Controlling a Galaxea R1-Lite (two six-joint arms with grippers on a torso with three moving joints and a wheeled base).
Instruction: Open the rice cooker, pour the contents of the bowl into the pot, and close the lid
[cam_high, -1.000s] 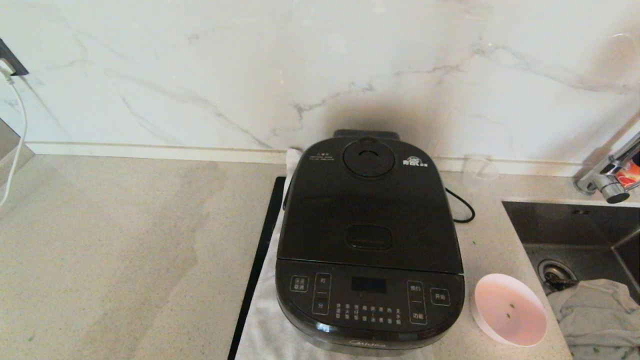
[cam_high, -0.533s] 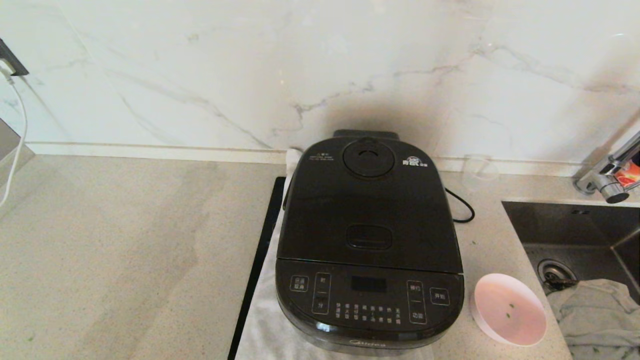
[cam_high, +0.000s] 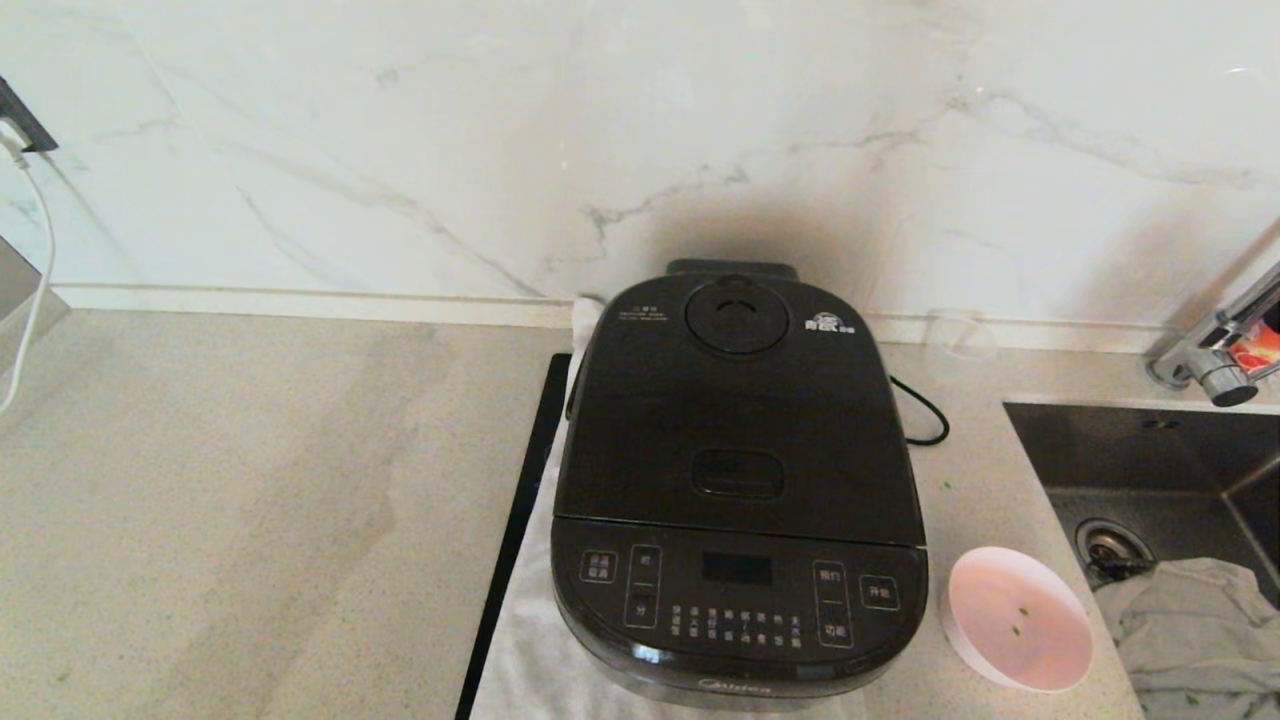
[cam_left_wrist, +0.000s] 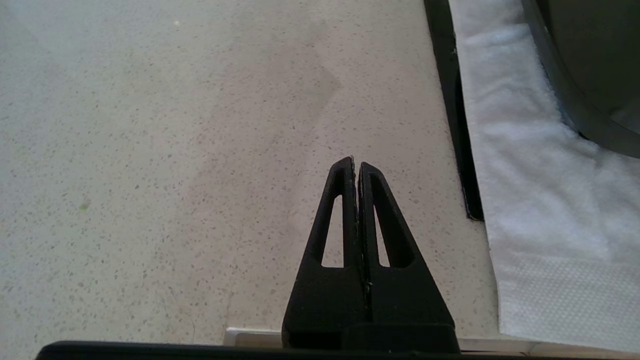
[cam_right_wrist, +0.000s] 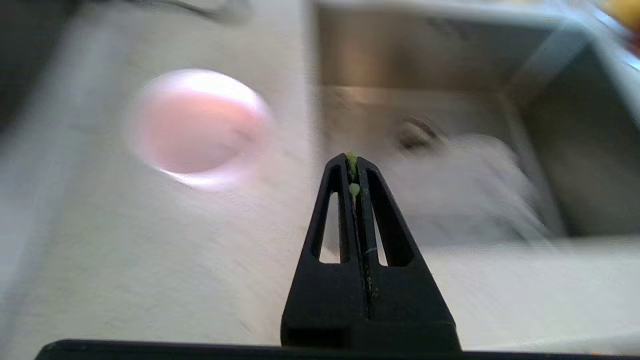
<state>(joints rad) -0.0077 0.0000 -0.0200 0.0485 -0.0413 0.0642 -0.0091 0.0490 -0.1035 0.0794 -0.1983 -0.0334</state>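
The black rice cooker (cam_high: 738, 480) stands on the counter with its lid (cam_high: 740, 420) down, so the pot is hidden. Right of it sits the pinkish-white bowl (cam_high: 1018, 618) (cam_right_wrist: 197, 127), with only a couple of green bits (cam_high: 1016, 631) of its contents on its bottom. Neither arm shows in the head view. My right gripper (cam_right_wrist: 352, 157) hovers shut over the counter between bowl and sink, with small green bits stuck between its tips. My left gripper (cam_left_wrist: 356, 162) is shut and empty over bare counter left of the cooker (cam_left_wrist: 590, 75).
A white towel (cam_high: 530, 650) and a black board edge (cam_high: 520, 520) lie under the cooker. The steel sink (cam_high: 1150, 450) at the right holds a grey cloth (cam_high: 1190, 620), with a faucet (cam_high: 1225, 365) behind. A clear glass cup (cam_high: 958, 345) stands by the wall.
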